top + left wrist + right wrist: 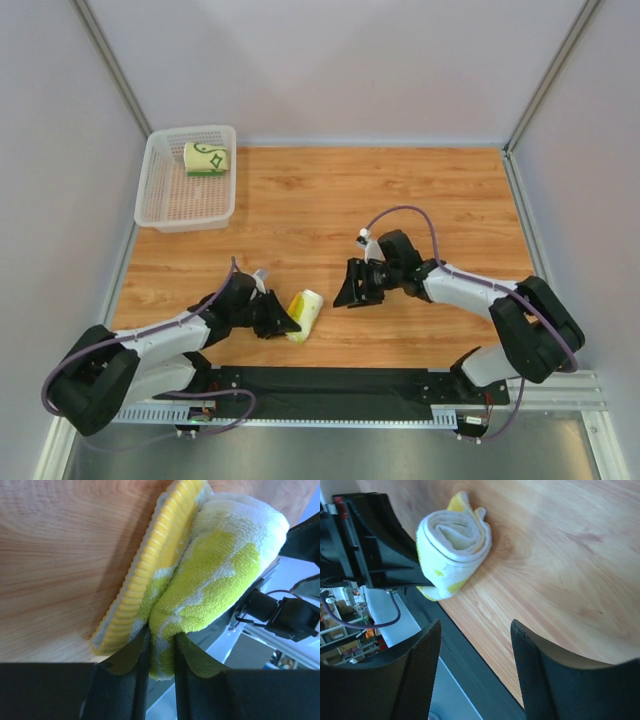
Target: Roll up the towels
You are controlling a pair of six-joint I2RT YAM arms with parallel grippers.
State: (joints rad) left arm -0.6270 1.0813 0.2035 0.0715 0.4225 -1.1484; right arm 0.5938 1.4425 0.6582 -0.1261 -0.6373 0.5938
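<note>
**Second roll pinched, basket waiting**

Nearest us, by the front edge of the desk (400, 190), the left pincer (283, 322) is clenched on the yellow-green towel (305, 314). Its wrist view shows the two fingers (130, 672) pinching a fold of terry at one end. The towel lies on the wood as a tight roll, and the right wrist view shows the spiral of its open end.

A little farther in, the right pincer (352, 290) hangs released, jaws wide and empty, near the roll but apart from it.

In the far left corner sits the white mesh basket (160, 215), with the green-lined towel (207, 158) inside it, likewise rolled.

We judge the rolling done for both cloths, and the step in hand to be securing this second roll. Next, we reckon, it needs lifting without unwinding. The pinch catches only one end, so the outer flap could slip loose on the way to the basket, if that is where it goes.
</note>
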